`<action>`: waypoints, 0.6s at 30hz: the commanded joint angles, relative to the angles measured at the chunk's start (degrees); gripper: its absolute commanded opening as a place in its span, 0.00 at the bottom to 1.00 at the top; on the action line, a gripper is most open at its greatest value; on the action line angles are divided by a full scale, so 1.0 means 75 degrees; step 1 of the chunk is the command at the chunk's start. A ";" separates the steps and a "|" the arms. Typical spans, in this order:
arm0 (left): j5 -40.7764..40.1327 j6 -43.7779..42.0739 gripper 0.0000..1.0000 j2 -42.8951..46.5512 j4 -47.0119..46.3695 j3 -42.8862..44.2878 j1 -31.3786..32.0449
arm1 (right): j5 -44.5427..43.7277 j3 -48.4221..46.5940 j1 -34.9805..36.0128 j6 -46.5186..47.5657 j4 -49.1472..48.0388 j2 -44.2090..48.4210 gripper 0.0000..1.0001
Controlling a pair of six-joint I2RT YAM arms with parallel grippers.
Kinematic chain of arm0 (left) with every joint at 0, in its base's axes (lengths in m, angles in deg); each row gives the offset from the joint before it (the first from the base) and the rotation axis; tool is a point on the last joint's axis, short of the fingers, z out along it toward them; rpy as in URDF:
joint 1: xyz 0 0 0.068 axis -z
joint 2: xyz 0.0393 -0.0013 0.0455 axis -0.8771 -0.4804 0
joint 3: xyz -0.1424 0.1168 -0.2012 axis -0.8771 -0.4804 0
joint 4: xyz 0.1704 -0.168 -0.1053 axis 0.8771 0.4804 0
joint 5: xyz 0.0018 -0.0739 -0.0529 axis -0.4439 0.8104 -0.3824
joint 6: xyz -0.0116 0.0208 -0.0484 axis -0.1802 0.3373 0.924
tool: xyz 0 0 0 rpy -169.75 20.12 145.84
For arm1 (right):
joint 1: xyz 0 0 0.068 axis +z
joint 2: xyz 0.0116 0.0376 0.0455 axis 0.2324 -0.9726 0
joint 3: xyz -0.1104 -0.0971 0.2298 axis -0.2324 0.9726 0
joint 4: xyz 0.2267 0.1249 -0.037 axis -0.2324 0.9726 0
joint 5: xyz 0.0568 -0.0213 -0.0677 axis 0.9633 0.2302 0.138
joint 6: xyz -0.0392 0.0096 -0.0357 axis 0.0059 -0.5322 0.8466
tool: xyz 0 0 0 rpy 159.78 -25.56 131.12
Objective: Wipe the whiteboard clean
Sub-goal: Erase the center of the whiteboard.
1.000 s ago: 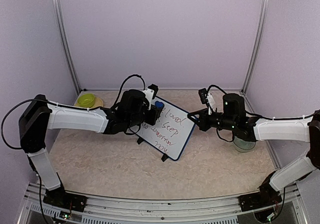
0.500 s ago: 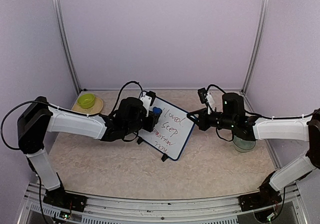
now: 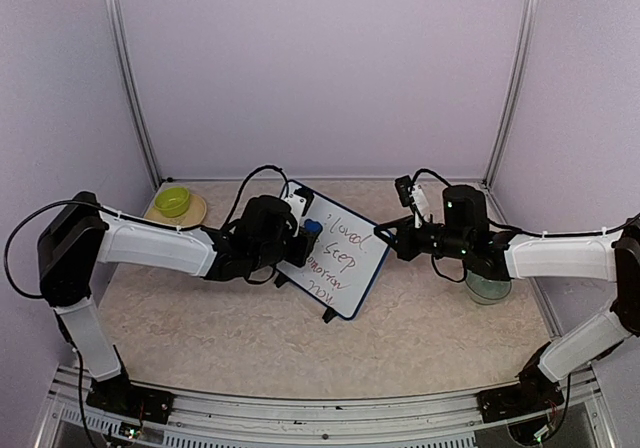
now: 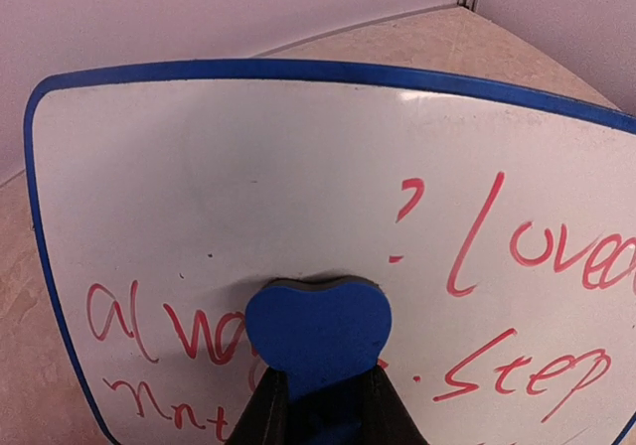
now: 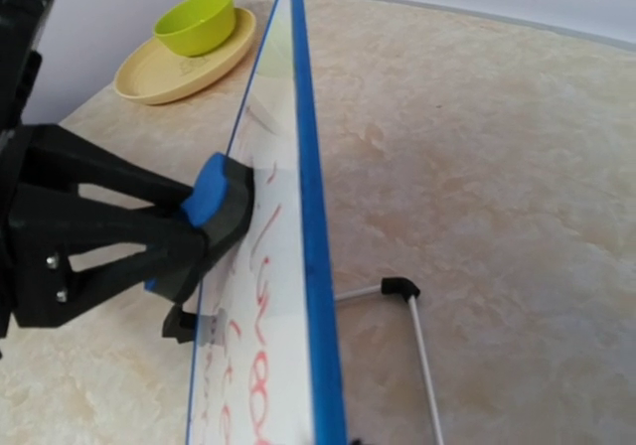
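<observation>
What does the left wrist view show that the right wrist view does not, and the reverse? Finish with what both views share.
Only the left wrist view shows the whiteboard face-on, so its red writing can be read: "loved", "step". Only the right wrist view shows the board edge-on, a fold-out leg behind it, and a green bowl on a yellow plate. Both show the blue eraser held in the left fingers and pressed against the board's written face.

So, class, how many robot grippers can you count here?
2. The left gripper presses a blue eraser against the whiteboard; the right gripper holds the whiteboard's right edge. None seem hidden.
</observation>
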 commanded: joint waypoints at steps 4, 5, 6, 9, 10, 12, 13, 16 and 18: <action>0.0239 -0.0378 0.17 -0.0534 0.0236 0.1210 0.0024 | 0.1155 0.0288 0.0490 0.1270 0.1566 -0.0428 0.00; 0.0252 -0.0386 0.17 -0.0564 0.0270 0.1305 0.0025 | 0.1157 0.0283 0.0490 0.1270 0.1565 -0.0438 0.00; 0.0283 -0.0386 0.17 -0.0579 0.0287 0.1365 0.0025 | 0.1156 0.0281 0.0490 0.1270 0.1561 -0.0445 0.00; 0.0346 -0.0326 0.17 -0.0533 0.0263 0.1313 0.0025 | 0.1150 0.0286 0.0502 0.1282 0.1562 -0.0459 0.00; 0.0346 -0.0311 0.17 -0.0501 0.0248 0.1261 0.0025 | 0.1150 0.0277 0.0502 0.1288 0.1569 -0.0462 0.00; 0.0328 -0.0282 0.17 -0.0451 0.0217 0.1104 0.0025 | 0.1144 0.0275 0.0511 0.1282 0.1581 -0.0471 0.00; 0.0304 -0.0262 0.17 -0.0416 0.0200 0.1000 0.0025 | 0.1133 0.0252 0.0513 0.1285 0.1597 -0.0474 0.00; 0.0277 -0.0164 0.17 -0.0283 0.0163 0.0635 0.0025 | 0.1148 0.0184 0.0520 0.1282 0.1689 -0.0460 0.00; 0.0266 -0.0075 0.17 -0.0163 0.0095 0.0307 0.0025 | 0.1186 0.0151 0.0533 0.1271 0.1757 -0.0403 0.00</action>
